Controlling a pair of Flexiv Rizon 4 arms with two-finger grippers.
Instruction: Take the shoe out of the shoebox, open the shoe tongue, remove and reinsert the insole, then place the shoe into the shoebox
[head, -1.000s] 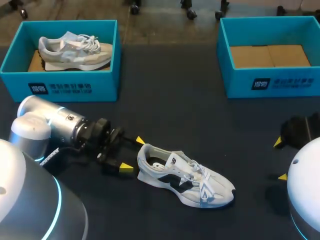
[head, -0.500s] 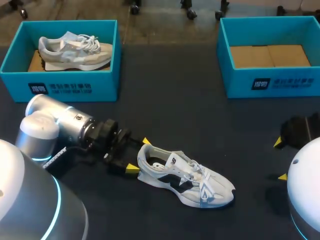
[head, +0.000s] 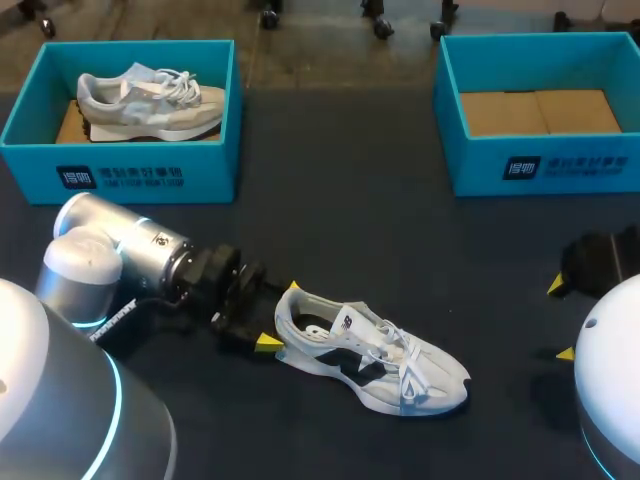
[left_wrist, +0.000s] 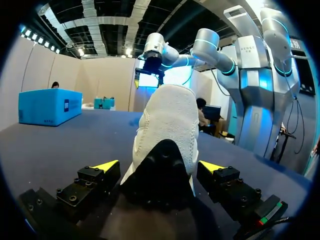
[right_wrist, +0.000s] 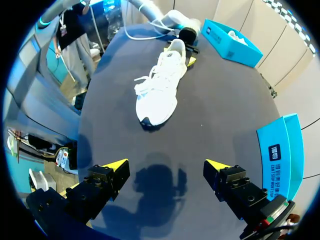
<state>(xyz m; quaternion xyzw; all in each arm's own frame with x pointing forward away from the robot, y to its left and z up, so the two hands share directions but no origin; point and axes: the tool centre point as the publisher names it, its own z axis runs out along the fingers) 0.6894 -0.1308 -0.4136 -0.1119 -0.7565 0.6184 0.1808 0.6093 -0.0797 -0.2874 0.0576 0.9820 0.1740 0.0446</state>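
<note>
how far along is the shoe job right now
Done: the white shoe is out, lying on the table. In hand: the left end effector sits open around its heel, not gripping. Left: open the tongue, pull and refit the insole, then put the shoe into the empty shoebox.

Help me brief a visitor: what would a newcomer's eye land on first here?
A white shoe lies on its sole on the dark table, its heel between the left gripper's open yellow-tipped fingers. At the far edge stand two teal shoeboxes: the left box holds a grey shoe, while the right box shows only its cardboard floor.
</note>
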